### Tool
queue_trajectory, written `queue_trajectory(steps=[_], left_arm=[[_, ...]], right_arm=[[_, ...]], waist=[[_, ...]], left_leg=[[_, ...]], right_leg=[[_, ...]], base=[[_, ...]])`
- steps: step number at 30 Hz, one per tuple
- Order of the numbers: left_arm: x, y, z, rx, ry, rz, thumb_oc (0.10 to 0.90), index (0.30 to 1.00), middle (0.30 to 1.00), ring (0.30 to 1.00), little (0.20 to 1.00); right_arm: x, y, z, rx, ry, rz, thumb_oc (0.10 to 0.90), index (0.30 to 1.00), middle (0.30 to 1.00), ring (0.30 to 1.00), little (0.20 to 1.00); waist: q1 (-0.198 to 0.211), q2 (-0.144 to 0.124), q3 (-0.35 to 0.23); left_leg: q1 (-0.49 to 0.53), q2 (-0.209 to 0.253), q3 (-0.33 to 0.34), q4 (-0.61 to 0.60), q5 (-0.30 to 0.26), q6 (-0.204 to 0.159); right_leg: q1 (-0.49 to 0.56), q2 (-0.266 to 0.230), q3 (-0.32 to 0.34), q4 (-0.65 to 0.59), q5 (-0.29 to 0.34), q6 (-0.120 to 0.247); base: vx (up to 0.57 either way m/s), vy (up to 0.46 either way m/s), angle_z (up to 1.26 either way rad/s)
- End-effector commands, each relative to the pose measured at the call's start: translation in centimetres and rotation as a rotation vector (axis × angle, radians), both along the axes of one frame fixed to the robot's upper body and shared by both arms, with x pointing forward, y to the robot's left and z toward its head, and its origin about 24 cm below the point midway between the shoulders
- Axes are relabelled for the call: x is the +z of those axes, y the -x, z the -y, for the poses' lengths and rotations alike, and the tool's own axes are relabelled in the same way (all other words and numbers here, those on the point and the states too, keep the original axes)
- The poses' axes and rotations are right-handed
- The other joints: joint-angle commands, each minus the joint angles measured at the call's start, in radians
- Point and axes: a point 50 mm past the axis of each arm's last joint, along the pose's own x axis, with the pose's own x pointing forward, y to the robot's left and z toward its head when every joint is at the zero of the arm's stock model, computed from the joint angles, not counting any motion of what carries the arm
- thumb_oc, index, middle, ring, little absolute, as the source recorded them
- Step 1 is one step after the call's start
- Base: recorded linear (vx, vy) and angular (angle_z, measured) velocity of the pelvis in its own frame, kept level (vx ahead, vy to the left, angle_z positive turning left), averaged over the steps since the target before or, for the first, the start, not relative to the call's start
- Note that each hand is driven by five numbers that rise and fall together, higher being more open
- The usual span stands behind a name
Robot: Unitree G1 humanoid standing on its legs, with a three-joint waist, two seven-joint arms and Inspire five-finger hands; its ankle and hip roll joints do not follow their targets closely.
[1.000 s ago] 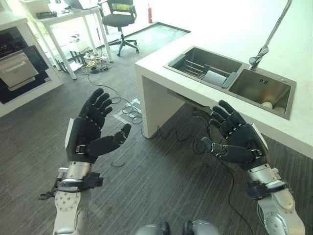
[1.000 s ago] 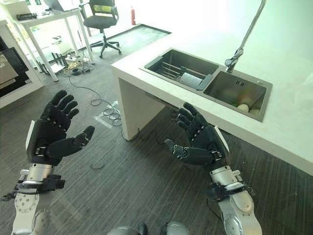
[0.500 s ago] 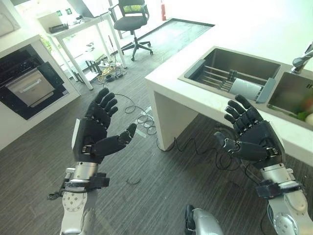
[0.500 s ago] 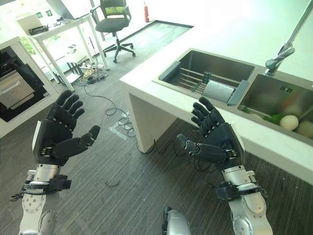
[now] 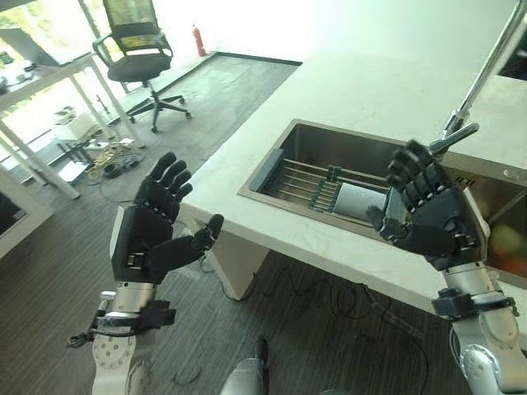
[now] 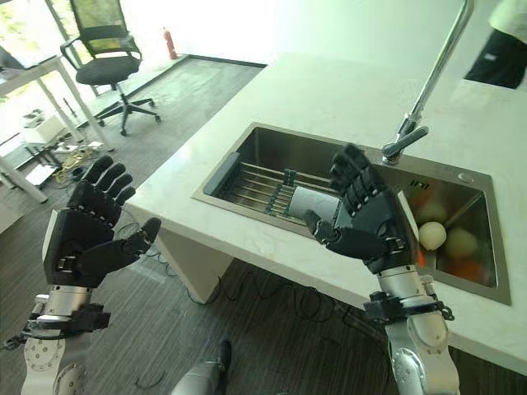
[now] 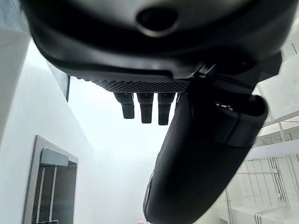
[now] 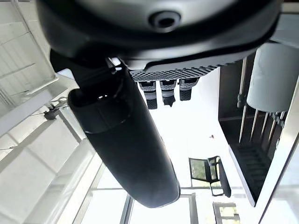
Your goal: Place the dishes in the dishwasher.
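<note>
Landmark: double sink (image 6: pixel 247 144) set in white counter (image 6: pixel 329 90).

L hand (image 5: pixel 152 234) hovering off the counter's near-left corner, over the floor, well apart from sink; fingers straight and spread, thumb out, holding nothing.

R hand (image 6: pixel 366 222) hanging above the sink's near rim, roughly over the divider between the two basins; fingers extended, thumb out, palm empty. R wrist view agreeing: fingertips (image 8: pixel 161 91) straight, nothing between them and thumb.

Dishes: pale grey cylindrical piece (image 6: pixel 313 202), prob. a cup or bowl on its side, lying on the wire rack (image 6: pixel 255 185) in sink's left basin, just beside the R hand's thumb in the head views, not touching as far as can be told. Right basin holding round pale items (image 6: pixel 432 236) plus sth orange, too blurred to ID.

Tap (image 6: pixel 428 78) rising at sink's far rim. Office chair (image 6: pixel 103 62) well beyond sink's left end. Person standing past the counter's far edge.
</note>
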Motion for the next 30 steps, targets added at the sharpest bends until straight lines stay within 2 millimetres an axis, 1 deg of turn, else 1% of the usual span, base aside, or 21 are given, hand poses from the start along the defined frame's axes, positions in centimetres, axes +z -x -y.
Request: queue_trajectory(steps=[1,3,6,9,10,11,12,13,15,16,17,19,21,23,24,25,26,27,28,29,30], left_arm=[[6.1,0.1,0.6,-0.021,-0.133,0.313,0.800,0.900,0.900,0.900,0.900],[6.8,-0.1,1.1,-0.043,-0.210,0.328,0.800,0.900,0.900,0.900,0.900],[7.2,-0.5,1.4,-0.054,-0.229,0.331,0.800,0.900,0.900,0.900,0.900],[7.3,-0.4,1.4,-0.085,-0.205,0.333,0.800,0.900,0.900,0.900,0.900],[7.3,-0.3,1.5,-0.075,-0.206,0.342,0.800,0.900,0.900,0.900,0.900],[7.5,-0.3,1.4,-0.059,-0.192,0.347,0.800,0.900,0.900,0.900,0.900],[7.5,-0.4,1.4,-0.053,-0.186,0.349,0.800,0.900,0.900,0.900,0.900],[7.6,-0.5,1.3,-0.059,-0.169,0.347,0.800,0.900,0.900,0.900,0.900],[7.7,-0.4,1.3,-0.054,-0.177,0.355,0.800,0.900,0.900,0.900,0.900],[7.8,-0.3,1.5,-0.051,-0.194,0.366,0.800,0.900,0.900,0.900,0.900],[8.0,-0.3,1.7,-0.053,-0.207,0.379,0.800,0.900,0.900,0.900,0.900],[8.3,-0.2,2.2,-0.066,-0.220,0.407,0.800,0.900,0.900,0.900,0.900],[8.2,-0.2,2.0,-0.077,-0.189,0.398,0.800,0.900,0.900,0.900,0.900],[8.0,-0.3,1.9,-0.091,-0.128,0.393,0.800,0.900,0.900,0.900,0.900],[7.9,-0.2,1.9,-0.100,-0.106,0.394,0.800,0.900,0.900,0.900,0.900],[7.9,-0.2,2.0,-0.106,-0.098,0.396,0.800,0.900,0.900,0.900,0.900],[7.8,-0.1,2.4,-0.118,-0.087,0.403,0.800,0.900,0.900,0.900,0.900],[7.8,-0.1,2.4,-0.120,-0.075,0.404,0.800,0.900,0.900,0.900,0.900],[7.6,0.1,2.4,-0.115,-0.057,0.404,0.800,0.900,0.900,0.900,0.900],[7.5,0.3,2.3,-0.110,-0.050,0.404,0.800,0.900,0.900,0.900,0.900],[7.3,0.5,2.1,-0.106,-0.046,0.406,0.800,0.900,0.900,0.900,0.900]], right_arm=[[4.6,0.6,-0.5,0.032,-0.043,0.279,0.800,0.900,0.900,0.900,0.900],[4.2,0.9,-0.4,0.027,-0.066,0.264,0.800,0.900,0.900,0.900,0.900],[3.8,0.9,-0.7,0.031,-0.089,0.246,0.800,0.900,0.900,0.900,0.900],[3.2,0.8,-1.0,0.030,-0.109,0.220,0.800,0.900,0.900,0.900,0.900],[2.7,0.4,-1.5,0.054,-0.115,0.205,0.800,0.900,0.900,0.900,0.900],[2.5,-0.1,-1.9,0.082,-0.130,0.198,0.800,0.900,0.900,0.900,0.900],[2.5,-0.2,-2.0,0.090,-0.134,0.198,0.800,0.900,0.900,0.900,0.900],[2.6,-0.4,-2.3,0.097,-0.142,0.198,0.800,0.900,0.900,0.900,0.900],[2.6,-0.6,-2.7,0.116,-0.153,0.194,0.800,0.900,0.900,0.900,0.900],[2.7,-0.8,-3.0,0.133,-0.153,0.196,0.800,0.900,0.900,0.900,0.900],[2.8,-0.7,-3.0,0.143,-0.148,0.200,0.800,0.900,0.900,0.900,0.900],[3.2,-0.4,-3.0,0.161,-0.123,0.216,0.800,0.900,0.900,0.900,0.900],[3.4,-0.3,-2.9,0.161,-0.095,0.216,0.800,0.900,0.900,0.900,0.900],[3.7,-0.4,-2.9,0.175,-0.069,0.220,0.800,0.900,0.900,0.900,0.900],[3.8,-0.4,-2.9,0.180,-0.053,0.224,0.800,0.900,0.900,0.900,0.900],[3.8,-0.4,-2.9,0.182,-0.047,0.226,0.800,0.900,0.900,0.900,0.900],[4.0,-0.3,-2.8,0.188,-0.031,0.229,0.800,0.900,0.900,0.900,0.900],[4.1,-0.2,-2.7,0.193,-0.019,0.229,0.800,0.900,0.900,0.900,0.900],[4.0,-0.1,-2.7,0.210,0.000,0.230,0.800,0.900,0.900,0.900,0.900],[4.0,0.1,-2.7,0.223,0.013,0.232,0.800,0.900,0.900,0.900,0.900],[4.0,0.3,-2.6,0.230,0.027,0.230,0.800,0.900,0.900,0.900,0.900]], waist=[[0.017,-0.022,-0.050],[0.008,-0.023,-0.050],[-0.002,-0.020,-0.050],[-0.010,-0.002,-0.043],[0.003,-0.001,-0.036],[0.022,-0.016,-0.035],[0.026,-0.020,-0.036],[0.032,-0.029,-0.040],[0.034,-0.034,-0.042],[0.031,-0.037,-0.043],[0.025,-0.036,-0.041],[0.007,-0.051,-0.049],[-0.004,-0.056,-0.056],[-0.016,-0.057,-0.066],[-0.021,-0.055,-0.067],[-0.022,-0.055,-0.069],[-0.016,-0.062,-0.065],[-0.014,-0.067,-0.061],[-0.002,-0.081,-0.049],[0.006,-0.087,-0.042],[0.013,-0.090,-0.038]], left_leg=[[0.121,0.016,0.000,-0.026,-0.118,-0.031],[0.137,0.010,0.012,-0.026,-0.133,-0.010],[0.148,0.005,0.024,-0.026,-0.145,0.014],[0.165,0.006,0.025,-0.026,-0.153,0.035],[0.174,0.017,0.066,-0.026,-0.166,0.034],[0.178,0.021,0.112,-0.026,-0.177,0.024],[0.181,0.022,0.122,-0.026,-0.182,0.022],[0.185,0.025,0.141,-0.026,-0.193,0.017],[0.200,0.037,0.172,-0.026,-0.207,0.010],[0.212,0.042,0.186,-0.026,-0.219,0.011],[0.226,0.048,0.185,-0.026,-0.236,0.016],[0.228,0.054,0.189,-0.026,-0.239,0.016],[0.248,0.073,0.204,-0.026,-0.246,0.007],[0.280,0.097,0.222,-0.026,-0.249,-0.007],[0.297,0.112,0.228,-0.026,-0.239,-0.019],[0.302,0.120,0.233,-0.026,-0.213,-0.029],[0.314,0.138,0.241,-0.026,-0.084,-0.057],[0.329,0.136,0.240,-0.026,-0.054,-0.062],[0.323,0.103,0.219,-0.001,-0.019,-0.061],[0.291,0.082,0.201,0.041,-0.018,-0.055],[0.252,0.066,0.197,0.043,-0.022,-0.047]], right_leg=[[-0.148,-0.129,-0.037,0.009,0.068,0.102],[-0.132,-0.143,-0.044,0.009,0.077,0.110],[-0.117,-0.149,-0.062,0.009,0.113,0.117],[-0.094,-0.125,-0.102,0.012,0.218,0.106],[-0.111,-0.151,-0.170,0.009,0.229,0.099],[-0.151,-0.214,-0.217,0.009,0.200,0.107],[-0.168,-0.232,-0.219,0.009,0.189,0.111],[-0.212,-0.273,-0.211,0.009,0.187,0.128],[-0.270,-0.319,-0.214,0.009,0.226,0.152],[-0.304,-0.331,-0.210,0.009,0.256,0.161],[-0.316,-0.319,-0.189,0.009,0.248,0.167],[-0.333,-0.299,-0.143,0.009,0.231,0.166],[-0.332,-0.285,-0.142,0.009,0.217,0.169],[-0.322,-0.261,-0.145,0.009,0.196,0.158],[-0.308,-0.242,-0.144,0.009,0.184,0.143],[-0.304,-0.234,-0.144,0.009,0.179,0.133],[-0.273,-0.213,-0.140,0.009,0.152,0.104],[-0.257,-0.209,-0.138,0.009,0.140,0.094],[-0.237,-0.210,-0.125,0.009,0.127,0.080],[-0.232,-0.211,-0.118,0.009,0.125,0.073],[-0.224,-0.205,-0.106,0.009,0.118,0.072]], base=[[0.18,0.228,-0.31],[0.19,0.249,-0.30],[0.17,0.181,-0.31],[0.17,0.134,-0.25],[0.12,-0.048,-1.01],[0.08,-0.117,-1.52],[0.11,-0.247,-1.59],[0.14,-0.237,-1.09],[0.19,-0.287,-0.68],[0.24,-0.305,-0.60],[0.23,-0.332,-0.52],[0.25,-0.441,-0.13],[0.23,-0.405,0.30],[0.23,-0.376,0.26],[0.21,-0.326,-0.09],[0.27,-0.413,-0.19],[0.27,-0.376,-0.31],[0.29,-0.392,-0.33],[0.17,-0.214,-0.29],[0.13,-0.159,-0.09],[0.09,-0.071,-0.16]])
